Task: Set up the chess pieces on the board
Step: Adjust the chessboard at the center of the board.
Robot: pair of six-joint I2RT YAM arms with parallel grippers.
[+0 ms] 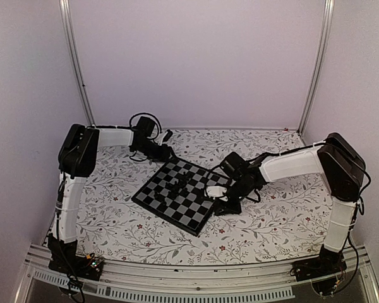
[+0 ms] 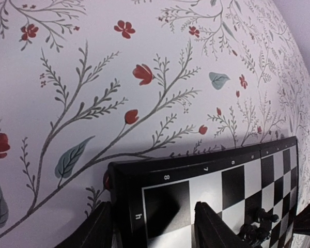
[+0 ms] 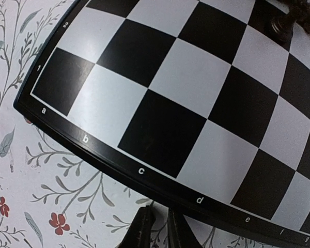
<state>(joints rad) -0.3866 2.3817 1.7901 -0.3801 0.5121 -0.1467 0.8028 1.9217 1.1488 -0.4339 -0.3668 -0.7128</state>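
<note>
The board (image 1: 177, 197) lies turned like a diamond on the floral cover. Several tiny black chess pieces (image 1: 179, 183) are bunched near its middle. My left gripper (image 1: 166, 153) is at the board's far corner. In the left wrist view it (image 2: 155, 230) is open and empty, one finger outside the h8 corner (image 2: 144, 204) and the other over the board; the pieces (image 2: 258, 227) show at the lower right. My right gripper (image 1: 222, 201) is at the board's right edge. In the right wrist view it (image 3: 159, 233) is shut with nothing in it, just off the border (image 3: 144, 173) by c and d; pieces (image 3: 287, 20) are at the top right.
The floral table cover (image 1: 120, 221) surrounds the board. Pale walls and metal posts (image 1: 76, 63) enclose the back and sides. A black cable (image 1: 145, 120) loops behind the left gripper. A metal rail (image 1: 189, 278) runs along the near edge.
</note>
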